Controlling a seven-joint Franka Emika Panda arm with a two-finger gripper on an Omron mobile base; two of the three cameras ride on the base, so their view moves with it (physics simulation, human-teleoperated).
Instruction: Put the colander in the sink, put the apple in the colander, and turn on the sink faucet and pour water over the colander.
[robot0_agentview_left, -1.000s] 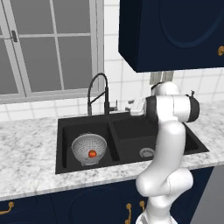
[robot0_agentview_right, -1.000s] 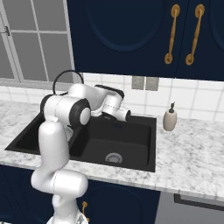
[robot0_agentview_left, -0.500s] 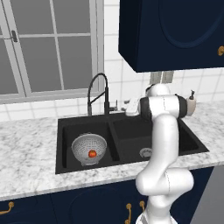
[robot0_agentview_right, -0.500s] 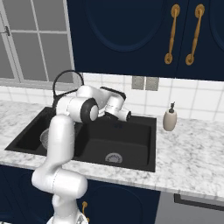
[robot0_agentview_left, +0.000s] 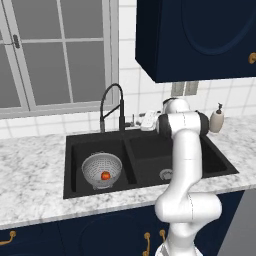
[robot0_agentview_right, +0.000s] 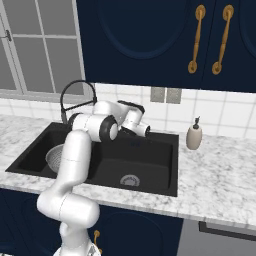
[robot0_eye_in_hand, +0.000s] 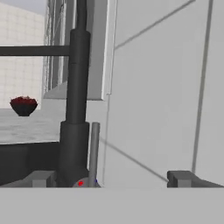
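Note:
The black sink (robot0_agentview_left: 200, 165) is set into the marble counter. The grey colander (robot0_agentview_left: 95, 166) stands in its left basin with the red-orange apple (robot0_agentview_left: 105, 175) inside. The black gooseneck faucet (robot0_agentview_left: 112, 107) rises behind the divider, and no water runs from it. My gripper (robot0_agentview_left: 139, 120) hovers just right of the faucet base, open and holding nothing. In the hand view the faucet column (robot0_eye_in_hand: 76, 109) and its thin grey lever (robot0_eye_in_hand: 94, 151) stand close in front of the gripper (robot0_eye_in_hand: 111, 179), between the spread fingertips (robot0_eye_in_hand: 41, 178) and nearer the left one.
A beige soap dispenser (robot0_agentview_left: 216, 118) stands on the counter to the right of the right basin. The tiled wall is just behind the faucet, a window (robot0_agentview_left: 60, 50) is to the left and dark cabinets (robot0_agentview_left: 200, 35) hang overhead. A dark bowl (robot0_eye_in_hand: 23, 106) sits far along the counter.
My hand has slid left along the back of the sink toward the faucet base. The colander and apple have stayed put.

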